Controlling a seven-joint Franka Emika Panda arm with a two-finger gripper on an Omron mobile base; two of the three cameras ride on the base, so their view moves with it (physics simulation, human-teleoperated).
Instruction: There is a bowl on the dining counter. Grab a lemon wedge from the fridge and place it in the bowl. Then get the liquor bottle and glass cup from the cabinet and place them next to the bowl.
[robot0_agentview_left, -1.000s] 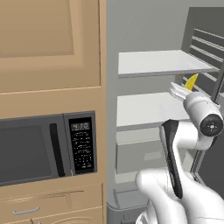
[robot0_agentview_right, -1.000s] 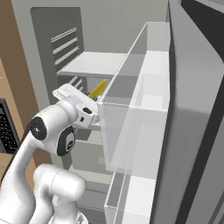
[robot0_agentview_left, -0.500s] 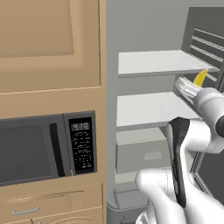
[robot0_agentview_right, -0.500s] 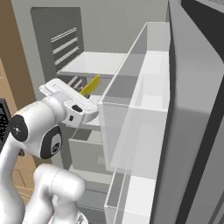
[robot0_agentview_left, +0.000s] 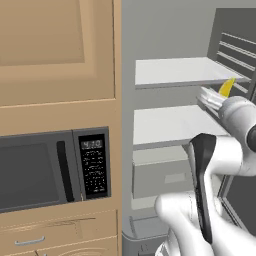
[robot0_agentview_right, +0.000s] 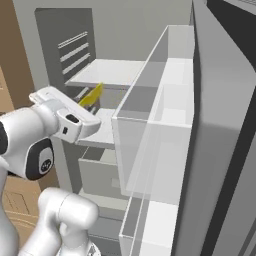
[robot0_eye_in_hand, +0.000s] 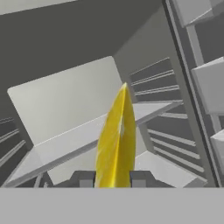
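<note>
We have the lemon wedge (robot0_eye_in_hand: 114, 144) pinched in the gripper (robot0_eye_in_hand: 113, 178), jaws nearly closed on its lower end, held in the air in front of the open fridge's shelves (robot0_agentview_left: 175, 72). It's light, soft and likely slippery, so we'd keep the squeeze modest and low on the body. The hand view shows the fingertips (robot0_eye_in_hand: 85, 178) flanking the wedge; the base views show just its yellow tip, so grip depth there is probably unreadable. The right base view adds the door bins (robot0_agentview_right: 165, 120).
</note>
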